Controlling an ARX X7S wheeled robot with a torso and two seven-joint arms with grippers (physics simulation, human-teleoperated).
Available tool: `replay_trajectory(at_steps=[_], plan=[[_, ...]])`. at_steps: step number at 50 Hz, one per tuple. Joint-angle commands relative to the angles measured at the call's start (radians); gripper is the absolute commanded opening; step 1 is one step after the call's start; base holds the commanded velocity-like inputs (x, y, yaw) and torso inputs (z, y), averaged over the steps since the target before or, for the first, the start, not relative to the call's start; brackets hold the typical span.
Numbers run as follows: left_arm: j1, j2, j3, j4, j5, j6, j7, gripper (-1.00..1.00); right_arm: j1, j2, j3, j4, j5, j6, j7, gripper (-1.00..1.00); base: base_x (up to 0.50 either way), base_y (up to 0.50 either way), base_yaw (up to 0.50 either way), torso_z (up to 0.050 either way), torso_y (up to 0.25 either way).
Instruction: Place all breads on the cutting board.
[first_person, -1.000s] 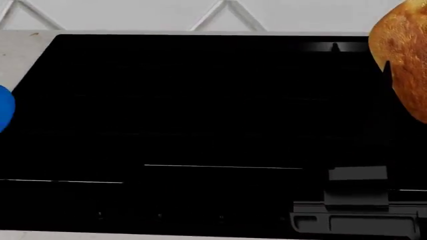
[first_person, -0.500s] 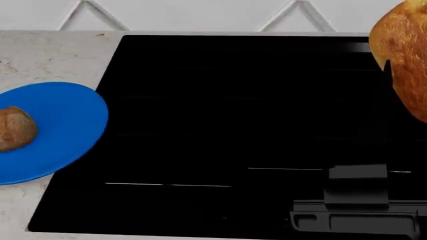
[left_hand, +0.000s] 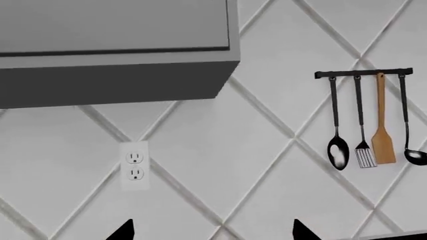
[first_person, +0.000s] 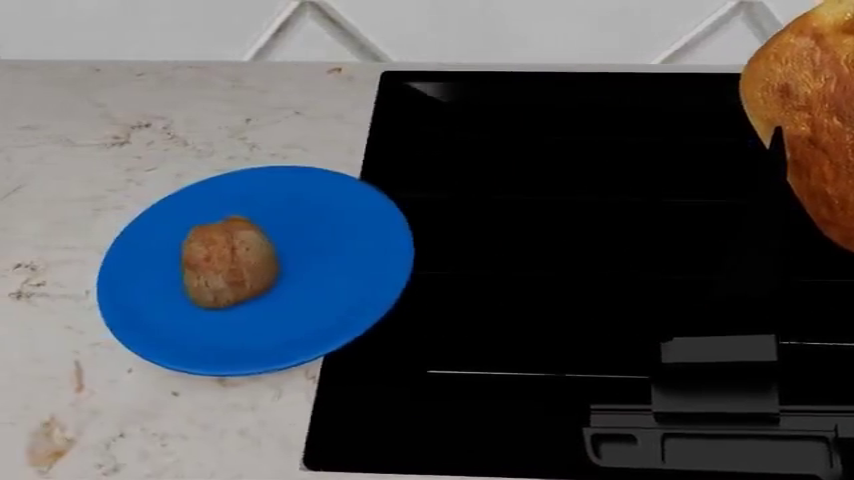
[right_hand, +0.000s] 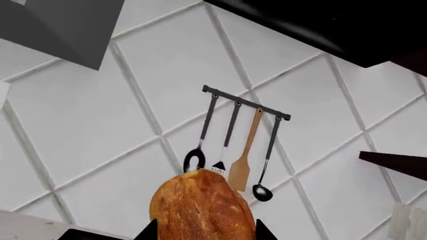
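Note:
A golden-orange crusted bread (right_hand: 203, 207) sits between the two dark fingertips of my right gripper (right_hand: 205, 233), which is shut on it. The head view shows this bread (first_person: 807, 110) held up at the right edge, above the black cooktop (first_person: 561, 230). A dull brown egg-shaped roll (first_person: 230, 262) lies on a blue plate (first_person: 334, 300) on the counter, left of the cooktop. My left gripper (left_hand: 213, 232) is open and holds nothing; it faces the tiled wall. The cutting board is out of view.
The pale stone counter (first_person: 80, 130) runs left of the cooktop. A dark part of my right arm (first_person: 721, 425) shows low at the right. On the wall hang a utensil rail (left_hand: 363, 74) with spoons and a spatula, an outlet (left_hand: 135, 165) and a grey cabinet (left_hand: 113, 50).
The head view has swung left: the cooktop slid right in the picture and the blue plate with the brown roll came fully into view. The held bread kept its place at the right edge.

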Motion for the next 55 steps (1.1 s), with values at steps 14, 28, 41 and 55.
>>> replay_trajectory(at_steps=[14, 28, 41, 55], plan=[[-0.075, -0.003, 0.023, -0.040, 0.016, -0.038, 0.036, 1.00, 0.026, -0.036, -0.018, -0.004, -0.045, 0.012, 0.000, -1.00, 0.00, 0.50, 0.00, 0.000, 0.001], [-0.120, -0.012, 0.048, -0.053, 0.011, -0.048, 0.035, 1.00, 0.023, -0.036, -0.002, -0.004, -0.033, 0.021, 0.000, -1.00, 0.00, 0.50, 0.00, 0.000, 0.000], [-0.115, -0.018, 0.052, -0.051, 0.018, -0.043, 0.040, 1.00, -0.001, -0.054, 0.028, -0.004, -0.031, 0.047, 0.000, -1.00, 0.00, 0.50, 0.00, 0.000, 0.000], [-0.116, -0.025, 0.053, -0.048, 0.013, -0.037, 0.036, 1.00, 0.008, -0.045, 0.020, -0.004, -0.028, 0.040, 0.000, -1.00, 0.00, 0.50, 0.00, 0.000, 0.000]])
